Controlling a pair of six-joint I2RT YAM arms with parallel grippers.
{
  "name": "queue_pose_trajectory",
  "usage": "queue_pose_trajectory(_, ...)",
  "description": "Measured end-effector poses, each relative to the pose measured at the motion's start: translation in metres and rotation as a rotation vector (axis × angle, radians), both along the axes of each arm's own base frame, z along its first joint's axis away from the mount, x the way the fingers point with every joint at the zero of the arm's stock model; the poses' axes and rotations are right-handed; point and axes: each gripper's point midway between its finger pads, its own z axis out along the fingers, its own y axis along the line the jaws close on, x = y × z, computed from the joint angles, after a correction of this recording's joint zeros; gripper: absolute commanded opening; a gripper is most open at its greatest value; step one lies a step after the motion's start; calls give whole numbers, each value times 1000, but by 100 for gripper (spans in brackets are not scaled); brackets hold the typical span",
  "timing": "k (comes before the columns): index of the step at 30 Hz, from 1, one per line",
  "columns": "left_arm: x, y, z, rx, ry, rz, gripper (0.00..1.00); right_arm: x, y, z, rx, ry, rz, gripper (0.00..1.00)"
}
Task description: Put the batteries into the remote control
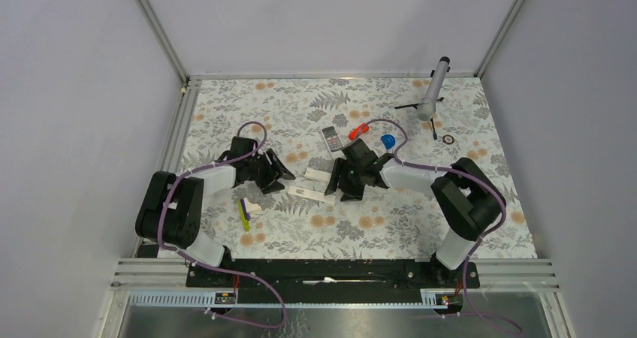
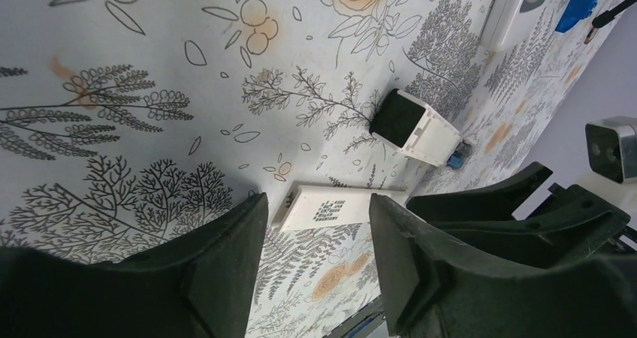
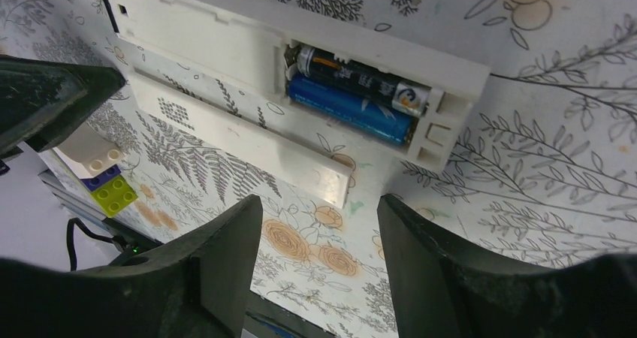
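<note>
The remote control (image 3: 210, 30) lies back up, a white body with its battery bay open. Two batteries lie side by side in the bay, a black one (image 3: 353, 71) and a blue one (image 3: 349, 109). The long white cover bar (image 3: 240, 131) lies loose beside it. My right gripper (image 3: 319, 203) is open and empty, just short of the cover's end. In the top view the remote (image 1: 315, 175) and the cover (image 1: 303, 191) lie between my left gripper (image 1: 279, 171) and my right gripper (image 1: 338, 186). My left gripper (image 2: 317, 203) is open and empty, facing the cover (image 2: 330, 209).
A small grey handset with a dark display (image 1: 331, 137), an orange-red cylinder (image 1: 357, 131) and a round blue cap (image 1: 387, 140) lie behind the right gripper. A grey tube on a small tripod (image 1: 432, 90) stands far right. Toy bricks (image 1: 245, 212) lie near the left arm.
</note>
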Motion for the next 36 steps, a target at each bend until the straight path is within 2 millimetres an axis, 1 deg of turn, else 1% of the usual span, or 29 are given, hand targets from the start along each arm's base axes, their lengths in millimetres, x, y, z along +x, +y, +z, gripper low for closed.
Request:
queue_pose_trajectory(6, -6, -5, 0, -26, 25, -7, 51, 5, 14, -3, 51, -2, 3, 62)
queue_pose_trajectory(9, -10, -8, 0, -46, 43, -11, 49, 6, 21, -2, 83, -3, 14, 60)
queue_pose_trajectory(13, -11, -9, 1, -56, 48, -4, 49, 7, 23, -2, 92, -6, 15, 59)
queue_pose_trajectory(17, -9, -10, 9, -75, 39, 7, 49, 7, 23, -2, 90, -10, 14, 59)
queue_pose_trajectory(24, -8, -19, 34, -140, 2, 0, 49, 6, 16, 2, 72, -21, 1, 59)
queue_pose_trajectory(29, -5, -22, 42, -155, -11, -1, 49, 9, 12, 12, 64, -54, -10, 59)
queue_pose_trajectory(36, 1, -31, 55, -175, -34, -19, 49, 9, 5, 20, 43, -72, -24, 60)
